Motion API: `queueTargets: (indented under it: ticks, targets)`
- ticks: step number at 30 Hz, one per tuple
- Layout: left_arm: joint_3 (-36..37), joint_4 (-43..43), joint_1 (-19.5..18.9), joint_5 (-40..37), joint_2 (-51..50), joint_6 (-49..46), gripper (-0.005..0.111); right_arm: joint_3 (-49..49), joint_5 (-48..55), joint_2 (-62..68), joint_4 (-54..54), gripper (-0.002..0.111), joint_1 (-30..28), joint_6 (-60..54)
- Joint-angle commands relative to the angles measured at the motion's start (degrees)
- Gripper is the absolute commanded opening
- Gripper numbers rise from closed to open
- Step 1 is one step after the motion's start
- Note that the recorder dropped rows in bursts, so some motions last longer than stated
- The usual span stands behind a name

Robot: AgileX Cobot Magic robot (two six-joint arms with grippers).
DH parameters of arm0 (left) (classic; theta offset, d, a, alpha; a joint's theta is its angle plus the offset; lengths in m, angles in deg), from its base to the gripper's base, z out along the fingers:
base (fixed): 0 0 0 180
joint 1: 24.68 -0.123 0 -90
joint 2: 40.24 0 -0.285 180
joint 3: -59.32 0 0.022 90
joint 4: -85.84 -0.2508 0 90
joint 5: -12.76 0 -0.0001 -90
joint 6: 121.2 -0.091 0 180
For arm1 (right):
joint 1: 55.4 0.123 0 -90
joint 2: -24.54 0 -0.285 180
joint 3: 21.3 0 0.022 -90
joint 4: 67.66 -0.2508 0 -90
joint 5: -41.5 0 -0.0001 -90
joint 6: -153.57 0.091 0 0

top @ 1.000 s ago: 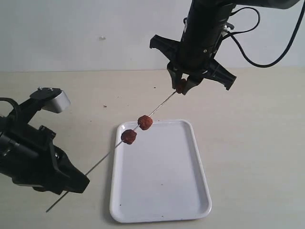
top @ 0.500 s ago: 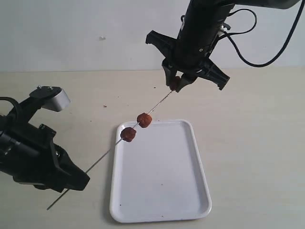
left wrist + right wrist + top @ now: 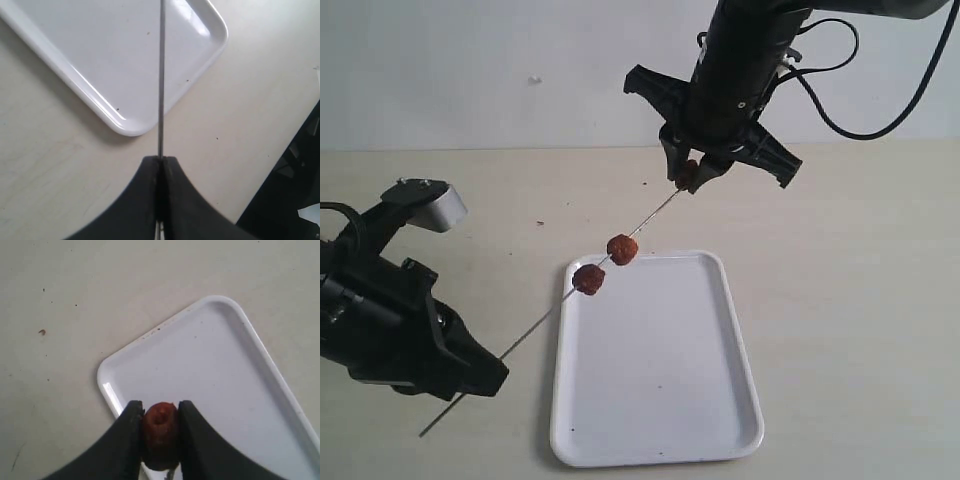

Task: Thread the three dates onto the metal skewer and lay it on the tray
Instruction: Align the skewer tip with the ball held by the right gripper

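Note:
The thin metal skewer (image 3: 535, 333) slants up from lower left to upper right above the table. My left gripper (image 3: 478, 380) is shut on its lower part; the rod (image 3: 160, 75) runs straight out from the closed jaws over the white tray (image 3: 50, 52). Two dates (image 3: 588, 279) (image 3: 622, 249) sit threaded on it above the tray's (image 3: 740, 440) far left corner. My right gripper (image 3: 693, 177) is shut on the third date (image 3: 160, 432) at the skewer's upper tip. Whether the tip has entered that date is hidden.
The pale tabletop (image 3: 860, 300) surrounds the tray. A white wall stands behind. Black cables (image 3: 880, 125) hang from the right arm. Small dark specks (image 3: 42, 332) lie on the table near the tray.
My right gripper with the third date has moved a little up and left across the skewer line. The skewer's upper end and the two threaded dates rose slightly with it.

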Motion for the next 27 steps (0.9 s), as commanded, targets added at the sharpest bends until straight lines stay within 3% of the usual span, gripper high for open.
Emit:
queueTargets:
  ticks: [1, 27]
  targets:
    - [-0.4, 0.7, 0.3, -0.4, -0.1, 0.3, 0.000, 0.4, 0.5, -0.7, 2.0, 0.024, 0.1, -0.6]
    - [-0.4, 0.7, 0.3, 0.5, -0.1, 0.3, 0.000, 0.4, -0.9, -0.7, -0.4, 0.024, 0.1, -0.5]
